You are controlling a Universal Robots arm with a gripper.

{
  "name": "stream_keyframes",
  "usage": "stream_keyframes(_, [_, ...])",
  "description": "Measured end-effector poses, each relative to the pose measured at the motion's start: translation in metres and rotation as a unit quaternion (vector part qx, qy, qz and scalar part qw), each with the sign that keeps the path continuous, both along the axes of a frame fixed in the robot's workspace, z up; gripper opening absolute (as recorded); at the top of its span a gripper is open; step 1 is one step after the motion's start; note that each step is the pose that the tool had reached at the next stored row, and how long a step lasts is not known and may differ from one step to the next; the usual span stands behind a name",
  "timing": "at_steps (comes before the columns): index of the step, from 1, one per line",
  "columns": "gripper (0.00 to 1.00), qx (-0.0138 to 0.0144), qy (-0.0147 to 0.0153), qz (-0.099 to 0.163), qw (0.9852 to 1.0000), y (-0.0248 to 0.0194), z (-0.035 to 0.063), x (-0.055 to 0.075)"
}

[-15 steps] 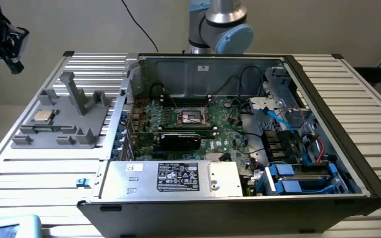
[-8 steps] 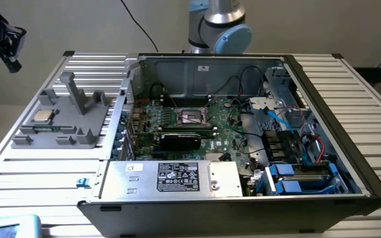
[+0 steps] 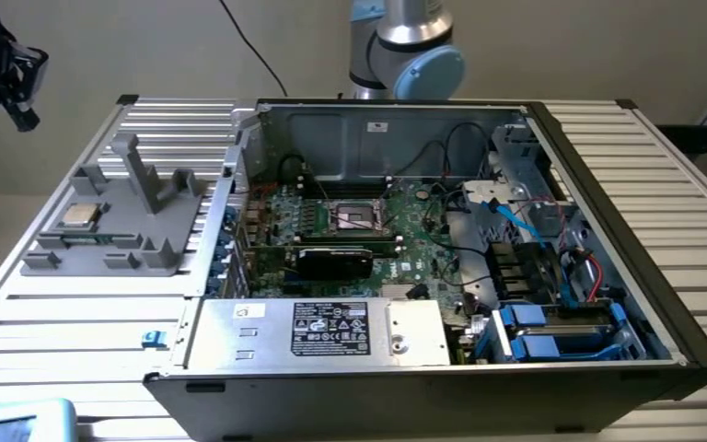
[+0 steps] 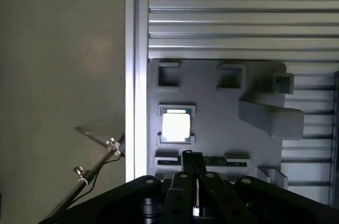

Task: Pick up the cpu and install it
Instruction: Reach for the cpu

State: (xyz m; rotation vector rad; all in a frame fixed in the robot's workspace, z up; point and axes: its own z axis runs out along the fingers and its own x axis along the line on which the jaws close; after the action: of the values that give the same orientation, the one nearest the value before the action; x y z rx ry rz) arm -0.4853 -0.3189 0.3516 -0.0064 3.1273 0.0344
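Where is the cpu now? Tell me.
The cpu sits in the grey holder on the table, at the exterior view's left, beside the open computer case.

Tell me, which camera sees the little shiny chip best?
The wrist view: the cpu looks larger and is seen straight on, sitting in its grey holder. The exterior view shows it small, on that holder at the exterior view's left.
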Motion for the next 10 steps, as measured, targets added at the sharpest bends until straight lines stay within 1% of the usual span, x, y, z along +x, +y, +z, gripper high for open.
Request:
stream_keyframes(3, [0.11,-0.0001,0.0000,0.001,1.0000,0.0049,-0.0012,-0.0023])
stream_keyframes(5, [0.11,-0.0001,0.0005,0.003,1.0000,0.0053,-0.0012,-0.0026])
stream_keyframes(10, [0.11,-0.0001,0.0005,0.003,1.0000,0.0053,-0.0013,-0.0025])
